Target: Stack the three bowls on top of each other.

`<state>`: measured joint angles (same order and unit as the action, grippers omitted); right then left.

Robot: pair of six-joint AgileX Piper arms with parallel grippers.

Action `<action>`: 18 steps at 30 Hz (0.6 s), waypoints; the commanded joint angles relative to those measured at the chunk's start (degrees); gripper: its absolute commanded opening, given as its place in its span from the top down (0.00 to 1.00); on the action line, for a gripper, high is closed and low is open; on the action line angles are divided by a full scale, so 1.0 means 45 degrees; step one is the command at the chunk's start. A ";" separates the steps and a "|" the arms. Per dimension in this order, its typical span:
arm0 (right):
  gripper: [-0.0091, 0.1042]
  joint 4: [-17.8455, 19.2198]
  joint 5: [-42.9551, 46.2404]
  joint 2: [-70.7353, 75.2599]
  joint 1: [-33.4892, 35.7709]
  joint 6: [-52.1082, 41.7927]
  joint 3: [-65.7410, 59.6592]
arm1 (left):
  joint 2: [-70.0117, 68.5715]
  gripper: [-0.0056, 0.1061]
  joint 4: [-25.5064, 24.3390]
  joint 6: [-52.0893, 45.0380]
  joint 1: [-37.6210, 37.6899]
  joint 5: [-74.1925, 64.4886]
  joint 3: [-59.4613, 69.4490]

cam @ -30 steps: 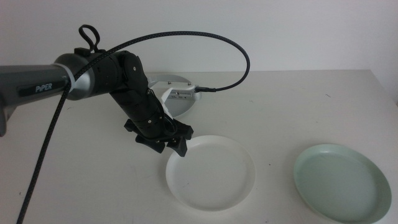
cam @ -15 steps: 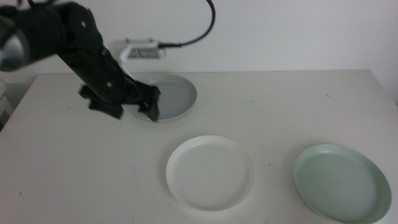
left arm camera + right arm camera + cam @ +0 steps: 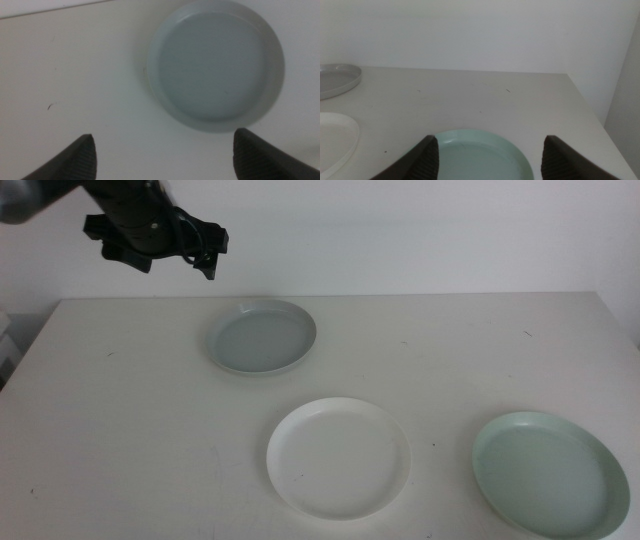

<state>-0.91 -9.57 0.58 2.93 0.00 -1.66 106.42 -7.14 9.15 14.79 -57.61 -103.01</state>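
Middle view first: white bowl (image 3: 339, 457) taken as landmark, lying flat on the pale desk (image 3: 120, 440) toward the near edge. Grey-blue bowl (image 3: 262, 338) up and to the left of it, farther back, well apart. Mint green bowl (image 3: 550, 474) to the right of it, also apart, near the desk's front right corner. None stacked yet. Left claw (image 3: 155, 235) raised high, above and to the left of the grey-blue bowl, far up-left of the white one, touching nothing. From the left wrist view, jaws spread wide with nothing between, grey-blue bowl (image 3: 216, 65) seen from straight above. Right claw (image 3: 487, 157) held up at the desk's right side, to the right of the white bowl, jaws likewise spread and empty, mint green bowl (image 3: 479, 156) just ahead between them, white rim (image 3: 337, 140) at the edge of that view. As for make: all three round, shallow, plate-like, low upright rims, flat floors, smooth matte finish, probably plastic or melamine. Judged light and stiff, unlikely to flex under a pinch, but slick enough to slide on the desk or slip from dark jaws. Best hold likely on the raised rim, one jaw inside and one outside the wall, then lifted level. Similar sizes, so nesting should call for careful centring over the lower bowl.
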 commanded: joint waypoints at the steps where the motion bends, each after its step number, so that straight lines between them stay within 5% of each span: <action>1: 0.46 0.0075 0.1046 0.0338 -0.0085 -0.0116 0.0106 | 0.0186 0.02 0.0052 0.0219 -0.0209 0.0129 -0.1164; 14: 0.46 0.0075 0.1046 0.0338 -0.0085 -0.0116 0.0106 | 0.5146 0.02 0.2718 -0.1025 -0.1616 0.0286 -0.5211; 18: 0.46 0.0075 0.1046 0.0338 -0.0085 -0.0116 0.0106 | 0.6202 0.02 0.2803 -0.1025 -0.1671 0.0658 -0.5942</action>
<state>-0.91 -9.57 0.58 2.93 0.00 -1.66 137.09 4.19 4.57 7.33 -57.65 -126.86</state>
